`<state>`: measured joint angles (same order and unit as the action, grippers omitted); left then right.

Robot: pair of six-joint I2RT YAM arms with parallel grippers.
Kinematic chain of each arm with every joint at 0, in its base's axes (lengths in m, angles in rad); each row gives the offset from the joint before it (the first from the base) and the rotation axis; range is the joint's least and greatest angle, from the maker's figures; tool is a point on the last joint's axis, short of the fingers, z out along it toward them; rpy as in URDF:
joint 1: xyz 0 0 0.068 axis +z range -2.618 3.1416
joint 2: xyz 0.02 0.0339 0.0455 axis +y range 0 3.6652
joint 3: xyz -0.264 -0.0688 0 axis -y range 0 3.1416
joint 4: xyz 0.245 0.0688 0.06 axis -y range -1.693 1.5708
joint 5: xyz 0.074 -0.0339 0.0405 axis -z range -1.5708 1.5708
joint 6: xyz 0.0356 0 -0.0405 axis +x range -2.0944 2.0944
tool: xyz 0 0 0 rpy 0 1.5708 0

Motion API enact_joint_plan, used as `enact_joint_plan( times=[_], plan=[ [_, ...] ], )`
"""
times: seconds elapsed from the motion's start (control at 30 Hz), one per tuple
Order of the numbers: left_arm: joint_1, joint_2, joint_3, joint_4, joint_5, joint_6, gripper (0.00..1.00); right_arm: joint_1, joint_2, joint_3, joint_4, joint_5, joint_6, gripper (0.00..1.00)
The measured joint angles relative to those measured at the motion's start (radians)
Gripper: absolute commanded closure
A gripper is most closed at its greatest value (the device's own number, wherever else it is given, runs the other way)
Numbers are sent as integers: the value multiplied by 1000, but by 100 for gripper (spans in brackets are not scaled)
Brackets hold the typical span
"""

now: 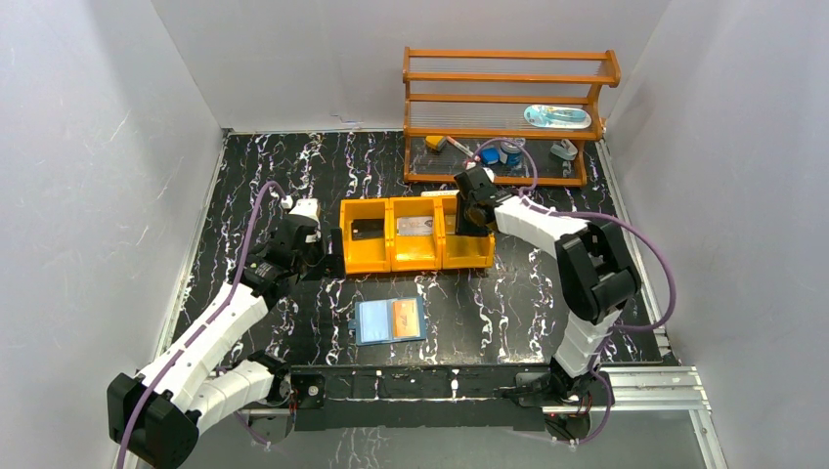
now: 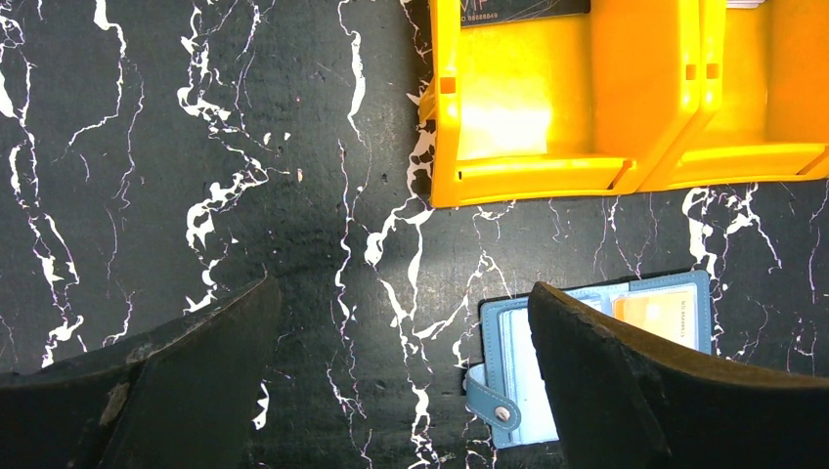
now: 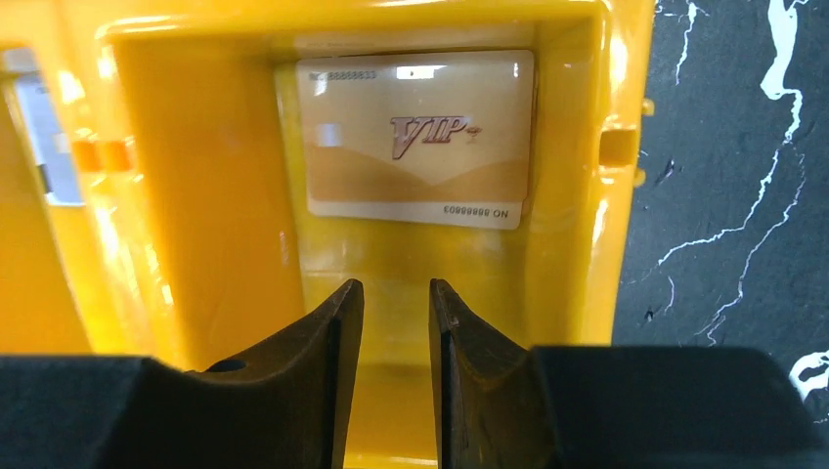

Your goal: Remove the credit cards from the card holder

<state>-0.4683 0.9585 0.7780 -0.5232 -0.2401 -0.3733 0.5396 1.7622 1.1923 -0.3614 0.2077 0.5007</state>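
Three compartments make up the orange tray at the middle of the table. The card holder is laid open on the table, well apart from the tray on its near side. An orange card is seen lodged in its right leaf. What the left leaf carries cannot be made out.

From the left wrist, much of the holder is hidden behind one finger, and only its strap with a snap and a corner of the orange card are shown. The left pincer is held wide apart over bare table, with nothing between its fingers. A dark card in the tray's left compartment is cut off by the top edge.

The right pincer is poised over the tray's right compartment, its fingers parted by a narrow gap and clamped on nothing. A gold card marked VIP is laid flat at the far end of that compartment. A grey card in the neighbouring compartment is largely hidden by the dividing wall.
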Motion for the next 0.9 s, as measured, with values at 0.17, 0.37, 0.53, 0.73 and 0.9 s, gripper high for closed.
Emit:
enact_joint_plan(
  times=[0.17, 0.37, 0.53, 0.73, 0.9],
  plan=[
    [0, 3, 0, 0, 2, 0, 2, 0, 64, 24, -16, 33, 14, 61],
    [0, 3, 0, 0, 4, 0, 2, 18, 98, 25, -32, 95, 16, 60],
    [0, 3, 0, 0, 4, 0, 2, 45, 116, 25, -13, 170, 17, 59],
    [0, 3, 0, 0, 5, 0, 2, 57, 145, 41, 50, 241, 29, 59],
    [0, 3, 0, 0, 4, 0, 2, 56, 156, 40, 87, 275, 48, 59]
  ],
)
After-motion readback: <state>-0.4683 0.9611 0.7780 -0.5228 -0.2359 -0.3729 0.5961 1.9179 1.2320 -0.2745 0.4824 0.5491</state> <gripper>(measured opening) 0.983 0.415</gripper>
